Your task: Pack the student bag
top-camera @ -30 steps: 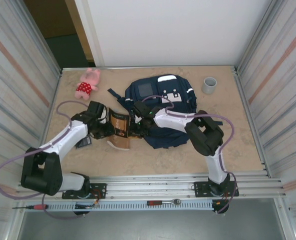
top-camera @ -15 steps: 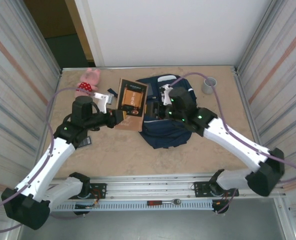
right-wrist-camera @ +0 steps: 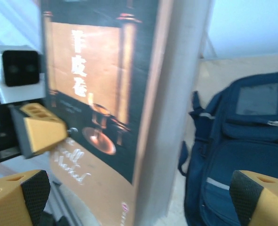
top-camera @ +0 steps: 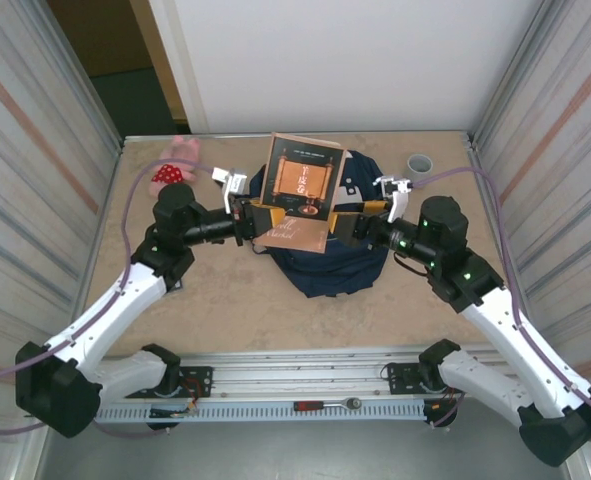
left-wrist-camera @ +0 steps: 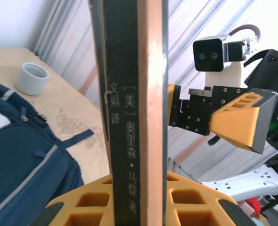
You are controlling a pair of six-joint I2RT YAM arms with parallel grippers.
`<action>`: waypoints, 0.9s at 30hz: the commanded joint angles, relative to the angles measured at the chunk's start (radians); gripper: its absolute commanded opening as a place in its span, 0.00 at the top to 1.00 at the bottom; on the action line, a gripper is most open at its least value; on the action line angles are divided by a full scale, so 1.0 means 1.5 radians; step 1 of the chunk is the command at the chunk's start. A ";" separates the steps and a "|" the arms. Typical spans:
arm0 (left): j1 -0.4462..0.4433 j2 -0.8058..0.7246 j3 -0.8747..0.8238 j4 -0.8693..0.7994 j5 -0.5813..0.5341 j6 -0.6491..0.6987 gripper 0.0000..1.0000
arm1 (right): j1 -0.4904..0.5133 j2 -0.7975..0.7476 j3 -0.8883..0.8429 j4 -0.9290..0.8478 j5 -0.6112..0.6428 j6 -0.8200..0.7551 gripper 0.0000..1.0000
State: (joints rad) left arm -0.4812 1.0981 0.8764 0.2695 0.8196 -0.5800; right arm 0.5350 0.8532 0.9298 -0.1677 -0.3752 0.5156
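The student bag (top-camera: 327,268) is a navy backpack lying flat at the table's middle, also seen in the left wrist view (left-wrist-camera: 21,160) and the right wrist view (right-wrist-camera: 249,141). My left gripper (top-camera: 256,218) is shut on a brown and black book (top-camera: 301,188), holding it upright above the bag. Its orange fingers (left-wrist-camera: 186,202) clamp the book's spine (left-wrist-camera: 129,117). My right gripper (top-camera: 351,223) is open beside the book's right edge. Its fingers (right-wrist-camera: 16,197) stand wide apart on either side of the book (right-wrist-camera: 106,108) without touching it.
A pink plush toy (top-camera: 171,166) lies at the back left of the table. A grey cup (top-camera: 419,163) stands at the back right, also in the left wrist view (left-wrist-camera: 31,78). Corrugated metal walls close in both sides. A ratchet tool (top-camera: 327,404) lies on the front rail.
The book has risen from the table, left of the bag, to upright above it in the left gripper. The right gripper has opened, let go of the book and swung right.
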 commanded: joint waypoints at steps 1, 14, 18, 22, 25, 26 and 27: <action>-0.008 0.006 0.019 0.143 0.029 -0.056 1.00 | -0.012 0.013 0.005 0.045 -0.120 0.028 0.01; -0.046 0.037 0.063 0.185 0.046 -0.077 1.00 | -0.071 0.081 0.001 0.063 -0.229 0.099 0.01; -0.047 0.046 0.065 0.213 0.049 -0.092 1.00 | -0.069 0.088 -0.016 0.171 -0.306 0.145 0.01; -0.047 0.055 0.061 0.208 0.033 -0.093 1.00 | -0.067 0.114 -0.017 0.214 -0.351 0.167 0.02; -0.047 0.049 0.052 0.173 -0.005 -0.070 1.00 | -0.067 0.096 -0.022 0.210 -0.348 0.157 0.11; -0.047 0.048 0.051 0.158 -0.017 -0.064 1.00 | -0.067 0.077 -0.024 0.208 -0.343 0.155 0.15; -0.047 0.047 0.050 0.140 -0.025 -0.054 1.00 | -0.067 0.065 -0.028 0.207 -0.334 0.151 0.19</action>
State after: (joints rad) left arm -0.5453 1.1866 0.9276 0.4709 0.8375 -0.7044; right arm 0.4370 1.0103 0.8955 0.0906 -0.8433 0.7361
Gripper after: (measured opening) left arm 0.172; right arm 0.832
